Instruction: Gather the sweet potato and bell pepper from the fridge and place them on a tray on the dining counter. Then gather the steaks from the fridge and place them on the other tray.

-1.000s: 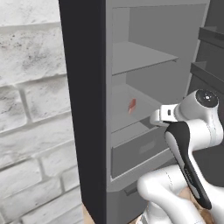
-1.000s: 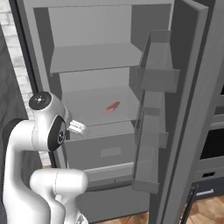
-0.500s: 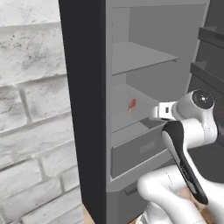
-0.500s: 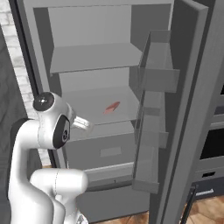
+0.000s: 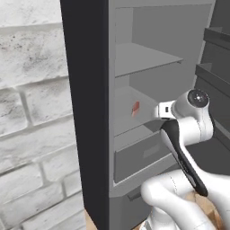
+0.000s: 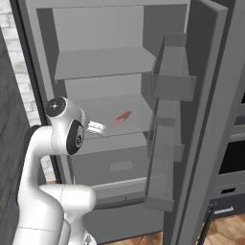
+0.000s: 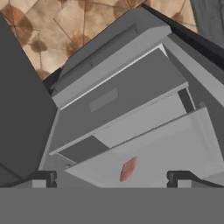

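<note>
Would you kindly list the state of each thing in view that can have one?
Fridge: door swung open.
Drawer: pushed in.
Red item: lying flat on the middle shelf, untouched; too small to identify.
Pincer: open, empty, short of the shelf.

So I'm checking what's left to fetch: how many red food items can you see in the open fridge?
1: a small red item lies on the middle shelf of the fridge. Others may be hidden in the drawer or behind the arm.

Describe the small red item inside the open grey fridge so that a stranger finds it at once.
Look into the tall grey fridge with its door open. On its middle shelf, above the drawer, lies a small flat red item, the sole coloured thing among grey surfaces.
</note>
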